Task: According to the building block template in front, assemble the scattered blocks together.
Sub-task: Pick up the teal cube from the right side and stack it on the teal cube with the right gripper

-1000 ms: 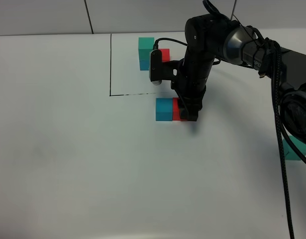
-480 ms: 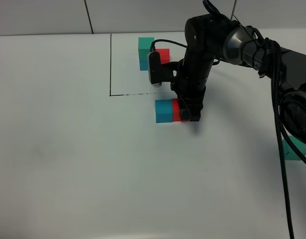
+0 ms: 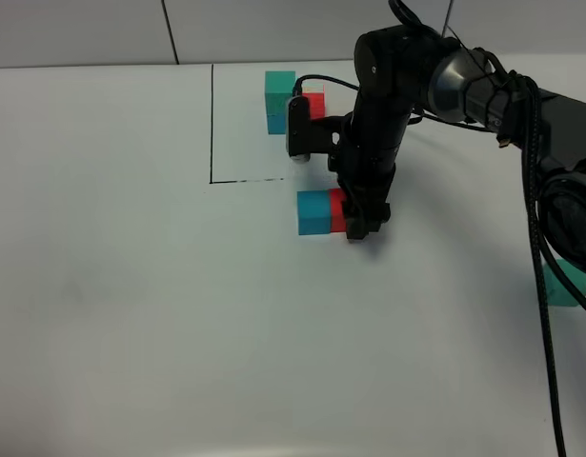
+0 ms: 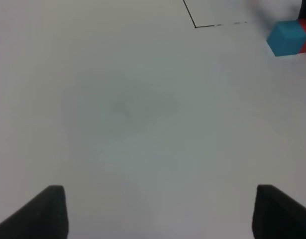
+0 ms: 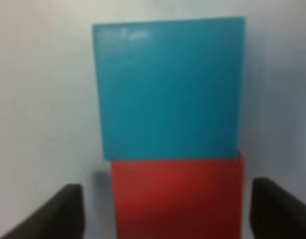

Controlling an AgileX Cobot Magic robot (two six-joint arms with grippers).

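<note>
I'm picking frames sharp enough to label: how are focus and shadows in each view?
Exterior high: sharp, evenly lit, with a faint shadow by the right gripper. Right wrist: the blue block and red block fill the frame, soft-edged. Left wrist: slightly blurred throughout.

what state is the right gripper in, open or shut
Open: the right gripper has its fingers apart in the wrist view, gaps to the red cube between them.

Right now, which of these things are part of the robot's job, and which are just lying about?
Part of the job: building block template, blue cube, red cube, green cube, right gripper.
Just there: black cable, white table.
</note>
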